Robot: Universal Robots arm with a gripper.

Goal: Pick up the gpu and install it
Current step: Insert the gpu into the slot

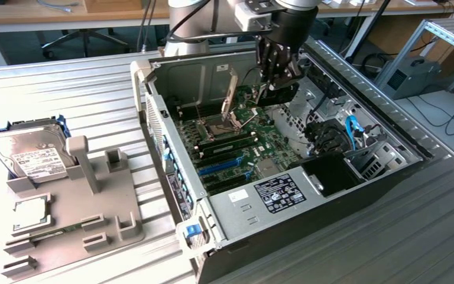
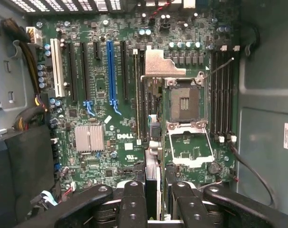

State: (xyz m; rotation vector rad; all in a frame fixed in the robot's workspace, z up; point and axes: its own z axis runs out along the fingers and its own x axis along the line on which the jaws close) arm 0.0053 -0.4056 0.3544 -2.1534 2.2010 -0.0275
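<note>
My gripper [image 1: 278,81] hangs inside the open computer case [image 1: 152,118], above the green motherboard [image 1: 247,142]. It is shut on the gpu [image 1: 279,96], a thin dark card that hangs below the fingers over the board's far part. In the wrist view the gpu [image 2: 152,166] shows edge-on between the black fingers [image 2: 133,204], beside the open CPU socket [image 2: 184,104]. The expansion slots, one of them blue [image 2: 110,71], lie to one side of the card. The card is above the board and sits in no slot.
A grey fixture tray [image 1: 61,207] at the exterior view's left holds a silver hard drive [image 1: 30,151] and a small square chip [image 1: 26,216]. Inside the case are the power supply [image 1: 278,192], blue cables [image 1: 352,130] and a raised socket cover [image 1: 229,97].
</note>
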